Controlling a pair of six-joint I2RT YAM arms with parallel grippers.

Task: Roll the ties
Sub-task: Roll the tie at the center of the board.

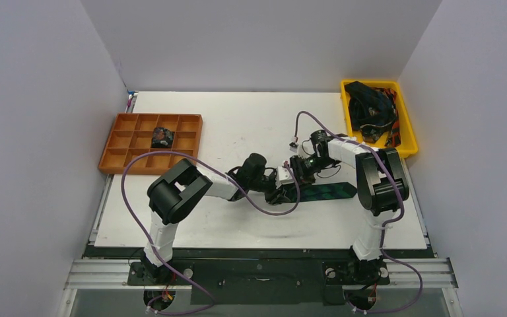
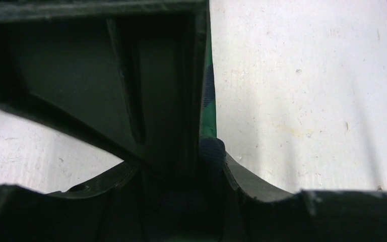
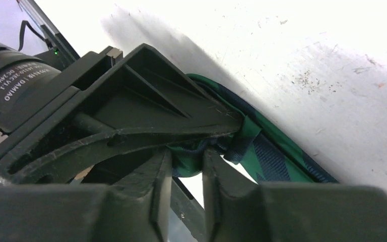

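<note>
Two arms: left arm (image 1: 178, 191) and right arm (image 1: 379, 178). Two hands, one per arm: left hand (image 1: 284, 193) and right hand (image 1: 297, 177). One tabletop (image 1: 237, 119). One green plaid tie (image 1: 327, 192), partly rolled up. One rolled tie (image 1: 162, 137), a dark coil. One orange tray (image 1: 115, 168) of twelve compartments, four across and three deep. One yellow bin (image 1: 409, 142) with one tangled heap of ties (image 1: 368, 105), dark with red; their number cannot be told. Two purple cables, one per arm: left cable (image 1: 132, 198) and right cable (image 1: 403, 264).
</note>
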